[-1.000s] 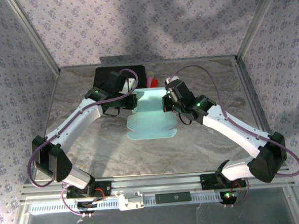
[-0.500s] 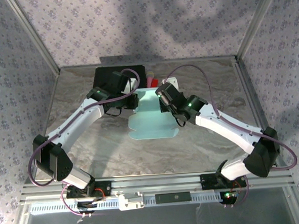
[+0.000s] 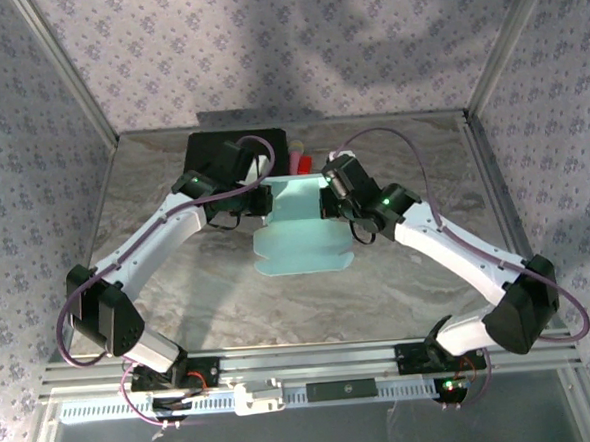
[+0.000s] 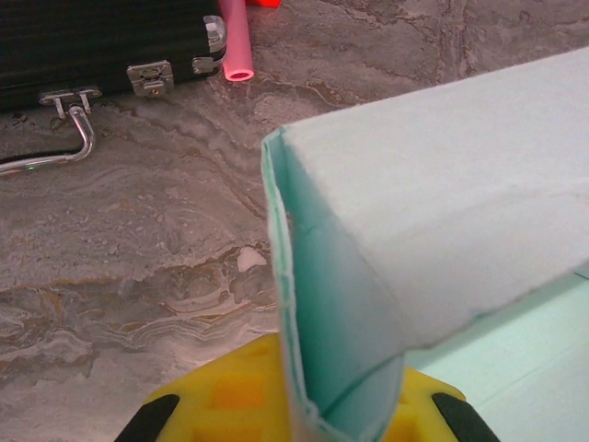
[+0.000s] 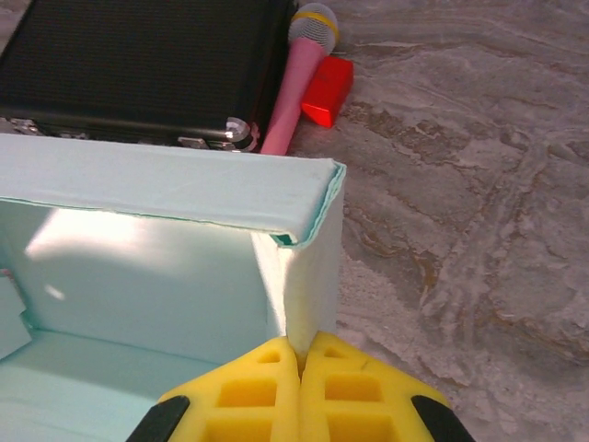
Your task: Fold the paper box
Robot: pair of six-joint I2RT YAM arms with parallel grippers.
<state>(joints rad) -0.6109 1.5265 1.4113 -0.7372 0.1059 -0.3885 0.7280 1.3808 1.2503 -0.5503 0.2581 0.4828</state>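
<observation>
Paper box (image 3: 298, 231) stands between both pincers: left gripper (image 4: 317, 405) clamps its left wall, right gripper (image 5: 299, 368) pinches its right corner.

Even, diffuse overhead light. Soft shadows mottle the rear wall (image 3: 365, 46). Bright glare patch inside the paper box (image 5: 156, 276). Wrist-view foregrounds slightly soft.

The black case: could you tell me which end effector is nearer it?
Left. The left end effector grips the paper box just beside the black case; the right end effector pinches the box's opposite wall, farther away.
</observation>
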